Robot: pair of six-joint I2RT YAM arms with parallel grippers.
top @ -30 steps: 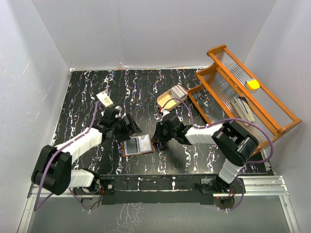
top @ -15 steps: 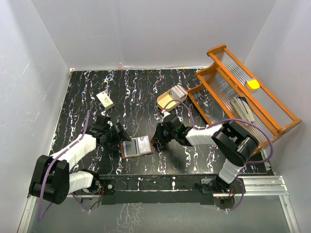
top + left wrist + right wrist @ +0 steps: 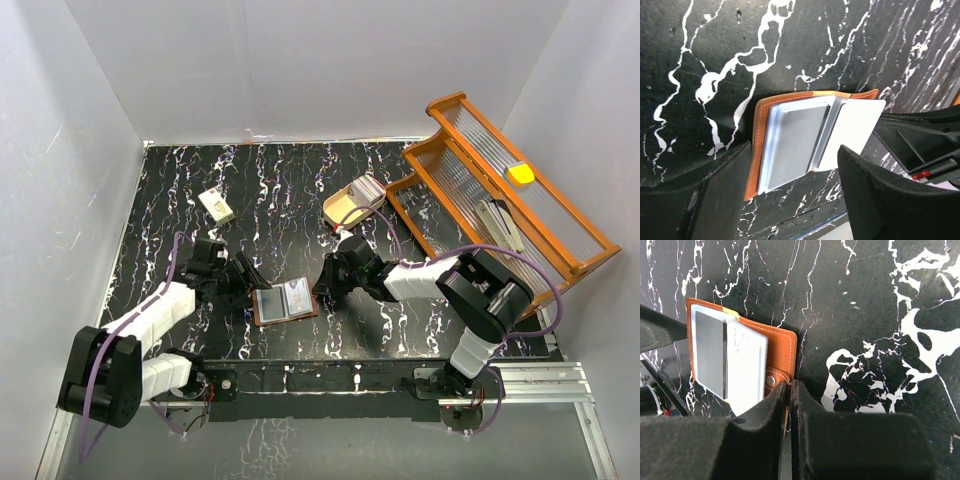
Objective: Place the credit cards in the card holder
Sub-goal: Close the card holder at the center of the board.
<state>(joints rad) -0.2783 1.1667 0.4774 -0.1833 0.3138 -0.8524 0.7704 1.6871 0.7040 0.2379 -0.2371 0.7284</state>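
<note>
Jaws: your L gripper (image 3: 795, 152) is spread wide and pinches nothing. It hangs low over the table (image 3: 290, 190), w/ the card holder (image 3: 760, 135) lying between its fingers (image 3: 720, 195) in the L wrist view. Your R gripper (image 3: 789, 386) is pressed together, tips right at the holder's snap-tab edge. A sliver of orange shows in the slit between them, but you can't tell if the tab is actually gripped.

Card holder is orange-brown leather w/ pale stitching. It lies open and flat on the black marbled table, near the front edge, between the two grippers. Its L half shows a grey panel (image 3: 795, 142) inside a clear-looking pocket frame; card or lining, can't tell. A pale card (image 3: 855, 127) lies on the other half, a bit skewed, one corner past the leather edge. The metal snap stud (image 3: 770, 381) sits on the small tab just beside the R fingertips.

The rest of the credit cards (image 3: 368, 186) sit as a stack in a beige oval tray (image 3: 342, 208), farther back and well apart from the holder.

Count:
- 1 card holder
- 1 pale card on it
- 1 stack in the tray (no. of cards unreadable)
- 1 tray
- 1 small cream block (image 3: 216, 205) at back L
- 1 orange rack (image 3: 470, 170) on the R side, w/ 1 yellow piece (image 3: 520, 173) on it
- 2 arms
</note>
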